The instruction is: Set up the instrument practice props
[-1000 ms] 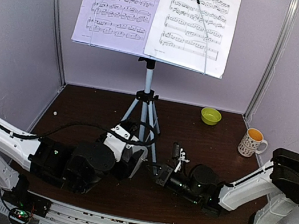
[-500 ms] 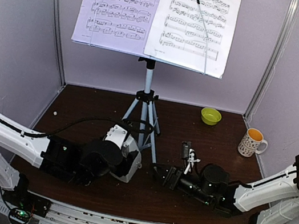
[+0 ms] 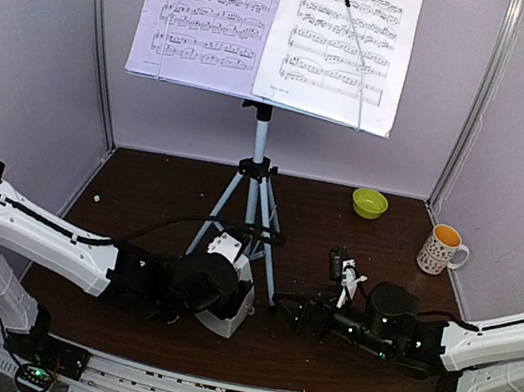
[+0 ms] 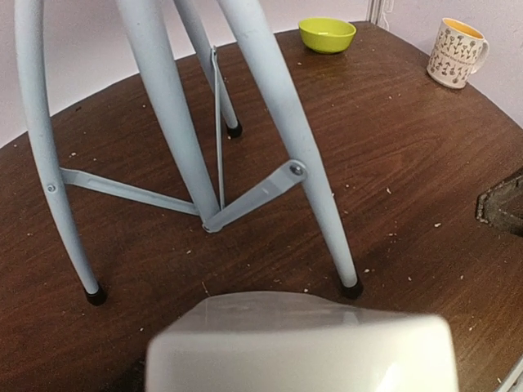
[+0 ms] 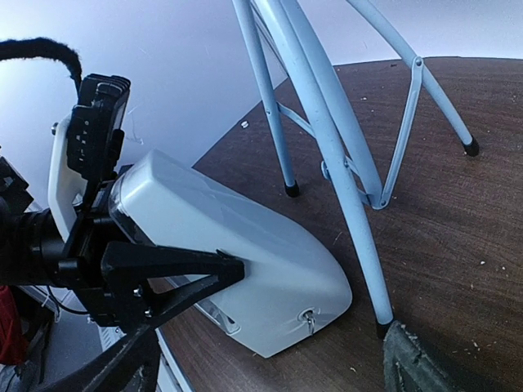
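The music stand (image 3: 260, 140) rises on its silver tripod (image 4: 282, 139) at the back middle, with two sheet-music pages (image 3: 208, 14) (image 3: 340, 42) on its desk. My left gripper (image 3: 221, 295) is shut on the pale-grey metronome (image 3: 229, 314), which lies tilted just in front of the tripod's right leg (image 5: 347, 204). In the right wrist view a black left finger (image 5: 176, 265) presses on the metronome's (image 5: 245, 245) flank. The metronome (image 4: 302, 347) fills the bottom of the left wrist view and hides the fingers. My right gripper (image 3: 305, 315) stands open just right of it, holding nothing.
A yellow-green bowl (image 3: 369, 203) sits at the back right and a patterned mug (image 3: 442, 249) stands by the right wall. Both also show in the left wrist view, bowl (image 4: 327, 34) and mug (image 4: 456, 53). Tripod legs spread over the brown table (image 3: 160, 198).
My right gripper has opened and drawn back to the right. The left arm has carried the metronome right and toward the near edge.
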You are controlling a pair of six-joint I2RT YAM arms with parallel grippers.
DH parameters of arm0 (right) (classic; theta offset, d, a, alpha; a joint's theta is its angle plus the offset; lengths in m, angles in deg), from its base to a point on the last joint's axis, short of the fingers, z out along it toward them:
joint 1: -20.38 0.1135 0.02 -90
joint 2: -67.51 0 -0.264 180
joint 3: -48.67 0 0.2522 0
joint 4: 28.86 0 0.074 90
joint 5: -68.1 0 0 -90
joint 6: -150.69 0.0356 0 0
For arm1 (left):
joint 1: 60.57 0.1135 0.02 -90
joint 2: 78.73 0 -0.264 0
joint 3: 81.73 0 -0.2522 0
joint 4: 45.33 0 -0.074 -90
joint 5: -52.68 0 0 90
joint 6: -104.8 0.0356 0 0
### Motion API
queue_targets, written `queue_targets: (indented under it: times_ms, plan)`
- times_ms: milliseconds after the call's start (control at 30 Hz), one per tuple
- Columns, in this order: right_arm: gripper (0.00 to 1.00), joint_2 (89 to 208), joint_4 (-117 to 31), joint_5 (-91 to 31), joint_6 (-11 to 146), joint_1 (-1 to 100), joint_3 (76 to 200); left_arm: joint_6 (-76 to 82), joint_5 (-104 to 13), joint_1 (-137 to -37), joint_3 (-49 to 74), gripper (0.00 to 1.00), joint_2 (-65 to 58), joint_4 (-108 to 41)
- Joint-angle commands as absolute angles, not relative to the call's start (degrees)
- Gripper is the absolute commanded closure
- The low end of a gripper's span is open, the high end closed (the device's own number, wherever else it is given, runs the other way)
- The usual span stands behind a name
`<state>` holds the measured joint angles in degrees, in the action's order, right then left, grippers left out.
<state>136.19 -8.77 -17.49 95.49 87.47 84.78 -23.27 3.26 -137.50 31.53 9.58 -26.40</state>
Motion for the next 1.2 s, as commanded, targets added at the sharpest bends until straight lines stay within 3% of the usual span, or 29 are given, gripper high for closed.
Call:
queue_targets:
  times_ms: [0,133,333,733,1167]
  plan:
    - [0.00,134.57,-14.06,-15.17,92.41,87.37,87.62,-23.75,0.16,-135.95,28.68,0.62,8.88,-31.60]
    - [0.00,134.46,-16.82,-14.57,91.86,87.42,89.84,-22.11,-2.71,-134.88,29.23,0.32,8.13,-31.56]
    - [0.00,134.23,-20.55,-13.44,90.16,87.43,93.08,-18.30,-7.01,-133.54,30.59,0.03,5.39,-30.34]
    - [0.00,136.49,-27.81,-15.24,87.55,86.12,101.98,-12.96,-9.42,-133.51,45.51,0.03,-10.05,-41.15]
    - [0.04,147.80,-25.15,-29.80,93.52,82.85,111.91,-10.82,-3.75,-135.28,42.56,0.20,-6.48,-39.46]
